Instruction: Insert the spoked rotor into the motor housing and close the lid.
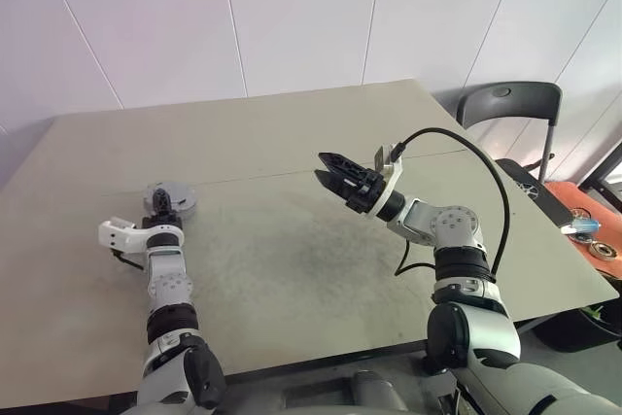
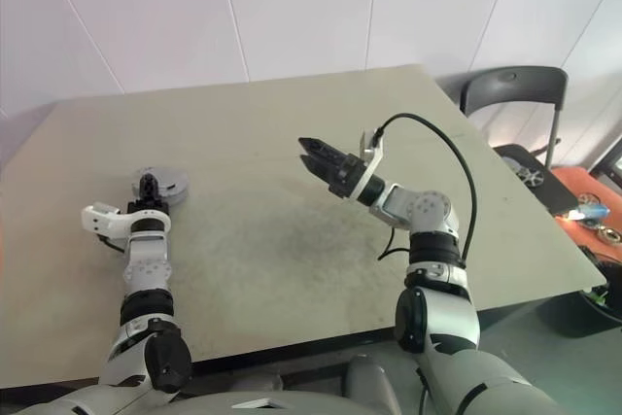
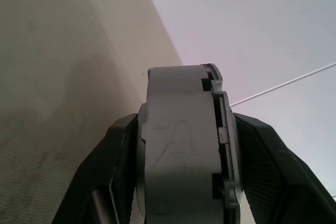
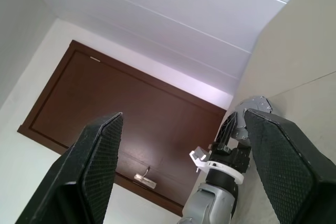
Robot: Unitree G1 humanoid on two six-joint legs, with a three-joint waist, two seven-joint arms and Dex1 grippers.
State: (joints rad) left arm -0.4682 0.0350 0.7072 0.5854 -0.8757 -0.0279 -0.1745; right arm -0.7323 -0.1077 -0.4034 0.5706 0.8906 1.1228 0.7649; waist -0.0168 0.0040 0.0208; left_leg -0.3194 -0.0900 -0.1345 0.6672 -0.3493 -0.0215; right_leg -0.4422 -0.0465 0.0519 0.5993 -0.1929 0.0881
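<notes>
Left end effector: low over the table's left side, pointing forward, its two black fingers pinching a round grey metal assembly by its flat faces.
Held part: the motor housing, flat between the fingers, its rim sideways; whether the lid or rotor sits in it I cannot tell.
Right end effector: raised above the table's middle, pointing toward the left edge, fingers spread, nothing between them.
Right arm: bent at the elbow, wrist cocked upward, black cable looping off it.
Table: beige top with a seam across.
Room: white panelled wall, black chair past the table's right edge, brown door.
</notes>
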